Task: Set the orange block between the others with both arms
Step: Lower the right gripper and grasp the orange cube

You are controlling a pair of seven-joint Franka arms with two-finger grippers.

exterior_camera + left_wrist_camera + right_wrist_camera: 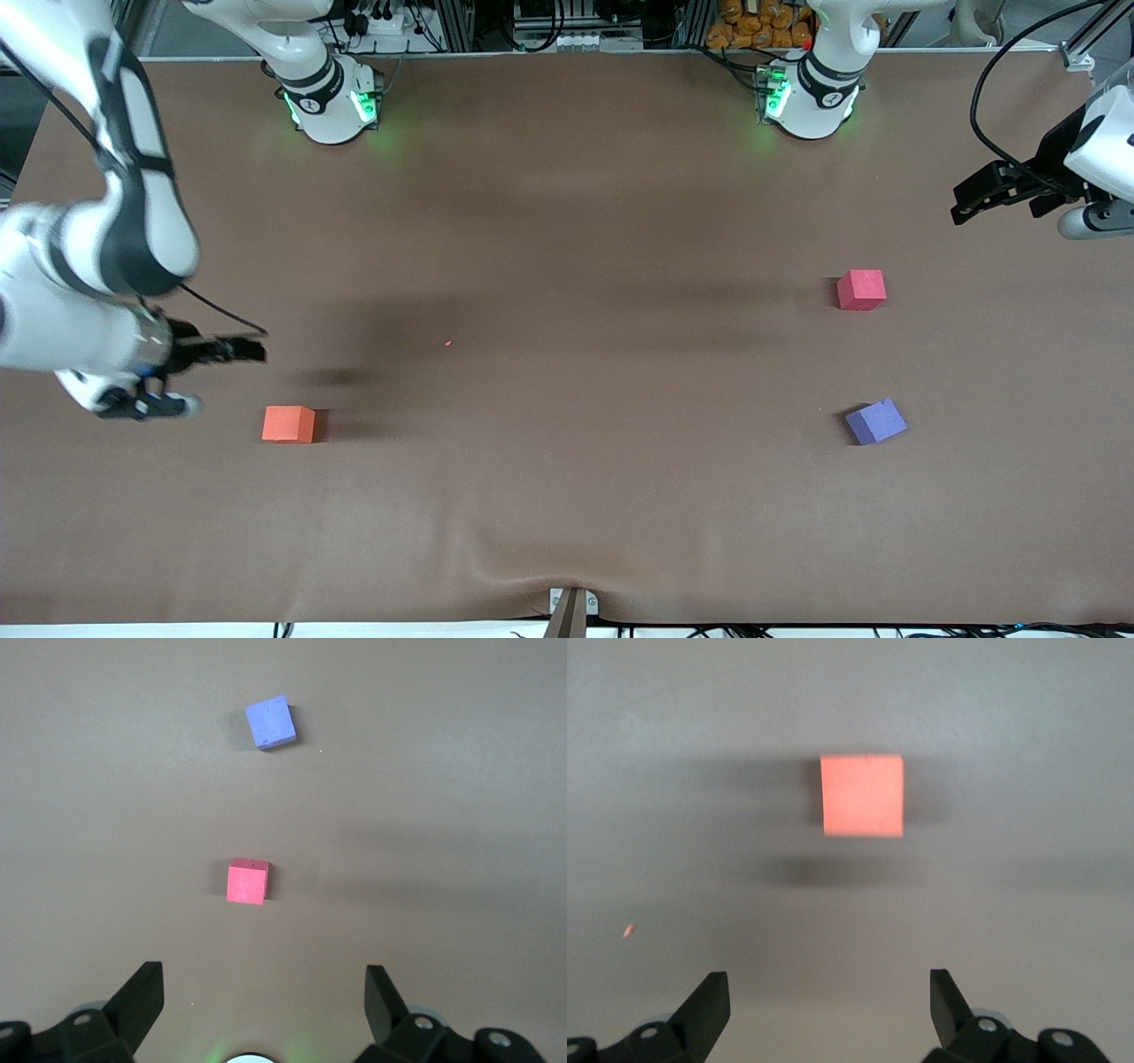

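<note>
The orange block [288, 424] [862, 796] rests on the brown table toward the right arm's end. My right gripper [257, 352] [827, 978] hovers open and empty over the table just beside it, not touching. The others stand toward the left arm's end: a pinkish-red cube [861, 290] [247, 882] and a purple-blue cube [875, 421] [270, 722] nearer the front camera, with a gap between them. My left gripper [959, 206] [263, 973] hangs open and empty over the table's end, apart from both cubes.
A tiny pinkish speck [448, 343] [628, 930] lies mid-table. The brown cloth wrinkles by a clamp [571, 610] at the front edge. The two arm bases [332, 102] [811, 97] stand along the table's farthest edge.
</note>
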